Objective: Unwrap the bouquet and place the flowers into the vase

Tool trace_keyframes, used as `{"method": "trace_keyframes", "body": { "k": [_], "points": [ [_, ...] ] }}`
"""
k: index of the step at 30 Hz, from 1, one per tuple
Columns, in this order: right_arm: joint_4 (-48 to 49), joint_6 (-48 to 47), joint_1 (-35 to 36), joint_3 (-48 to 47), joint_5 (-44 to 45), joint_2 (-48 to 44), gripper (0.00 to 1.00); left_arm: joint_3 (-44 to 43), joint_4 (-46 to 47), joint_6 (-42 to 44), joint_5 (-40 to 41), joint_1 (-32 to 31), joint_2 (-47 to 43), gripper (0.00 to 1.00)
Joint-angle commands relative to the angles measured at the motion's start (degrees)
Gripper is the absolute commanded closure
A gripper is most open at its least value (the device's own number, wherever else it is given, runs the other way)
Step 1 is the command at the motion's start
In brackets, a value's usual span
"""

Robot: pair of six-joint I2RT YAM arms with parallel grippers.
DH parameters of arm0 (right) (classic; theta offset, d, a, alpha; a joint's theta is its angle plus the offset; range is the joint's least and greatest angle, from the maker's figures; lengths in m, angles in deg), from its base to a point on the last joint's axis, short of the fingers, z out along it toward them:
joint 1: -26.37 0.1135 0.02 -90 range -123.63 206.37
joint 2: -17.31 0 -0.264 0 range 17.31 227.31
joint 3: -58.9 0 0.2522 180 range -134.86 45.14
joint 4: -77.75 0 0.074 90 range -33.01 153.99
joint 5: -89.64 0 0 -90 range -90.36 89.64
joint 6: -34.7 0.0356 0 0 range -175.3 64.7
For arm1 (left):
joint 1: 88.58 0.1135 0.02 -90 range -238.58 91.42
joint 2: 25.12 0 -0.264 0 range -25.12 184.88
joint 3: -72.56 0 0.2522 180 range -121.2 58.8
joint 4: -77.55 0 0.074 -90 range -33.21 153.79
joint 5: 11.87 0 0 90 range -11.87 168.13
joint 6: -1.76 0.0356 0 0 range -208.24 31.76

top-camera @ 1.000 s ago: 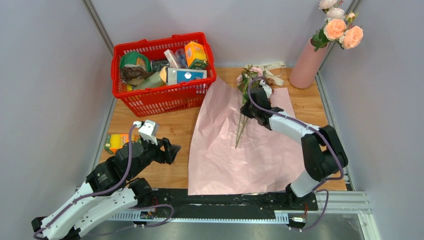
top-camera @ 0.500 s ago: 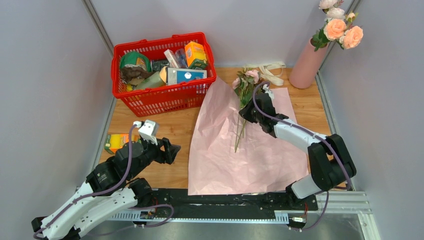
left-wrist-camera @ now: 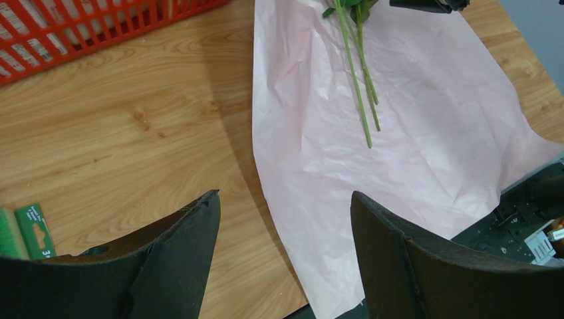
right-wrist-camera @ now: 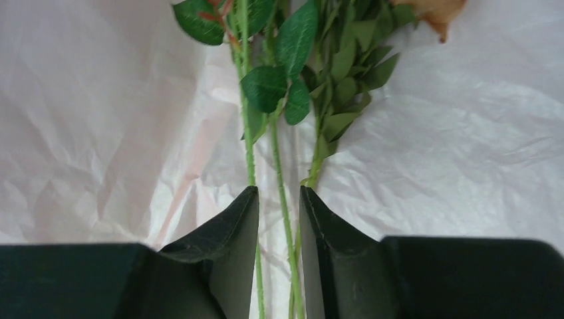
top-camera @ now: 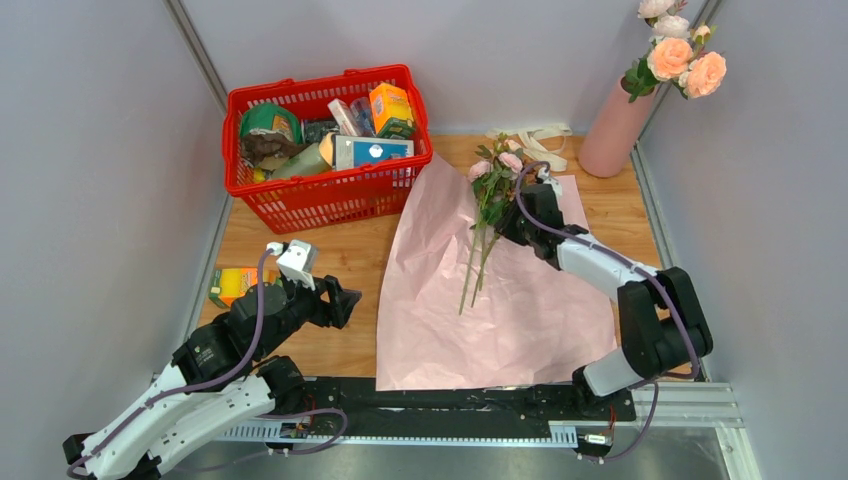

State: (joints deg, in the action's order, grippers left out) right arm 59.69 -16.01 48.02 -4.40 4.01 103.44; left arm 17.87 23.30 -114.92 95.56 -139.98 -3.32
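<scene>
Back right, the vase (top-camera: 612, 135) holds peach roses (top-camera: 680, 60) — left gripper (left-wrist-camera: 284, 197) gaping, right gripper (right-wrist-camera: 278, 193) loose around stems (right-wrist-camera: 250, 159).

Left arm (top-camera: 180, 405), right arm (top-camera: 590, 260): white links, black joints, purple cables. Left pincer (left-wrist-camera: 284, 199): black wedge fingers.

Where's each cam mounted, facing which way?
Top external: above and behind the bases, looking down at the wooden table; both arms show.
Left wrist: high, looking across the crumpled pink wrapping paper; left gripper at bottom.
Right wrist: close over long green-stemmed leafy flowers; right gripper at bottom.
Shared: flowers and paper show in all three.
</scene>
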Motion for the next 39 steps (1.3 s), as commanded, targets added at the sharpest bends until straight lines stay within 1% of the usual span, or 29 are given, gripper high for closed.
{"method": "trace_keyframes", "body": {
  "k": [1,13,25,33,36,38,39],
  "points": [
    [-0.4,-1.6,-2.9,-2.5,-1.0,2.5,0.68,0.2,1.4,0.8,-0.4,-0.2,0.3,0.21],
    [0.0,1.6,-4.0,-8.1,0.5,11.4,0.68,0.2,1.5,0.7,-0.2,-0.2,0.2,0.21],
    [-0.2,1.8,-3.0,-9.5,2.7,17.3,0.69,0.3,1.6,0.8,-0.6,-0.2,0.0,0.21],
    [-1.2,1.9,-2.6,-10.0,5.4,18.7,0.83,0.3,1.6,0.9,-0.6,-0.2,-0.4,0.21],
    [-1.2,1.5,-2.6,-10.6,5.6,18.6,0.91,0.3,1.6,0.8,-0.6,-0.2,-0.4,0.21],
    [-1.0,1.2,-2.6,-10.7,5.8,17.6,0.99,0.3,1.6,0.9,-0.6,-0.2,-0.3,0.21],
    [-0.9,1.2,-2.6,-10.6,6.0,16.6,1.00,0.3,1.6,0.8,-0.6,-0.2,-0.4,0.21]
  ]
}}
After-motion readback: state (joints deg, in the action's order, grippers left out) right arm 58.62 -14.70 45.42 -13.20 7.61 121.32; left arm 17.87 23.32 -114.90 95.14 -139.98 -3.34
